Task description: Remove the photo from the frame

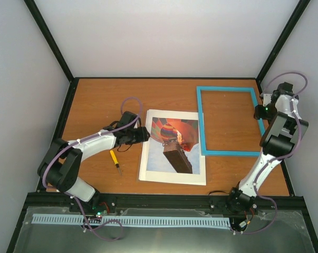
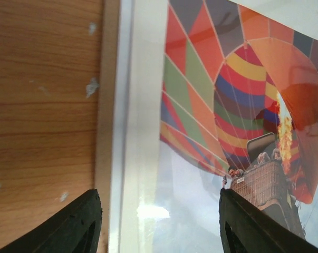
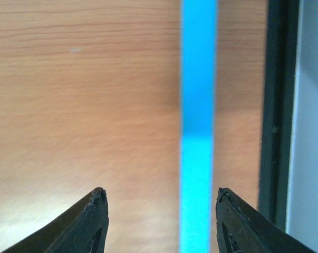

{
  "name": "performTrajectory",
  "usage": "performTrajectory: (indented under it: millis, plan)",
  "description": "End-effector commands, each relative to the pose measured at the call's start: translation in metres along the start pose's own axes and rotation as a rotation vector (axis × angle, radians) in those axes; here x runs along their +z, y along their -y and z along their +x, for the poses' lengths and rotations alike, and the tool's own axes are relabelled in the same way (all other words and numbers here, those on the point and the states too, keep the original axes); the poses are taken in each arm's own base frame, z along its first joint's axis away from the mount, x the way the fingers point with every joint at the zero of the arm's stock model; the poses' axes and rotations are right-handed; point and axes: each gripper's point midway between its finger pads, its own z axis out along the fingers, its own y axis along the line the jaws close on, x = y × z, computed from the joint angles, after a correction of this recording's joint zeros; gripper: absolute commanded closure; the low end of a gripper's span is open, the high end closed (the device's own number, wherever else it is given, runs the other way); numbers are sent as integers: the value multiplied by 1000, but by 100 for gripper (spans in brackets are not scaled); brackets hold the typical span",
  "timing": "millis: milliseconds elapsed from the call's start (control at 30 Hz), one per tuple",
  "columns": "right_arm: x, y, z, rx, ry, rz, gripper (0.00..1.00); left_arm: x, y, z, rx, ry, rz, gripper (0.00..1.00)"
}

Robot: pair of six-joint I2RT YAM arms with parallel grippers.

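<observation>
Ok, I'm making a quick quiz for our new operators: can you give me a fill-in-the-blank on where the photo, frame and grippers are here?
1. In the top view the photo lies flat on the table, to the ____ of the frame.
2. Inside the frame only the ____ shows.
3. The screwdriver beside the photo has a ____ handle.
4. The open right gripper has a bar of the ____ between its fingers.
Missing words: left; table; yellow; frame.
</observation>
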Motion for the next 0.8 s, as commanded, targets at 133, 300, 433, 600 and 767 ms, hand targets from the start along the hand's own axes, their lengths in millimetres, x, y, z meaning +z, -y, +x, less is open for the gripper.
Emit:
performTrajectory:
  millis: [133, 300, 433, 600, 767]
  plan:
    - [-73, -160, 32, -300, 122, -364, 45, -29, -12, 10, 58, -6, 39, 37]
    - [-91, -267, 83, -503, 101, -625, 46, -43, 11, 31, 111, -55, 218, 38]
    - [-101, -333, 129, -662, 45, -784, 47, -53, 31, 49, 144, -85, 382, 40]
    - [-91, -363, 179, -784, -39, -825, 48, -54, 34, 71, 126, -152, 419, 42]
    - [-82, -367, 195, -799, -55, -801, 49, -54, 27, 103, 94, -266, 401, 41]
